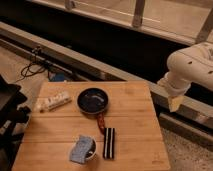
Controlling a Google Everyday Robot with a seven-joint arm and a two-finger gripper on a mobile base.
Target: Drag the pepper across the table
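Note:
The pepper [101, 122] is a slim red-orange piece lying on the wooden plank table [135, 110], just in front of the dark round pan [93, 101] and touching or nearly touching its near rim. Its lower end reaches the black-and-white striped block [109, 142]. My white arm [192, 65] comes in from the right. The gripper [174, 102] hangs off the table's right edge, well to the right of the pepper and higher than the tabletop. It holds nothing that I can see.
A white bottle-like object [54, 101] lies at the table's left. A blue sponge on a white cup [83, 148] stands at the front, left of the striped block. A dark chair or stand [10, 107] is beside the left edge. Cables lie on the floor behind.

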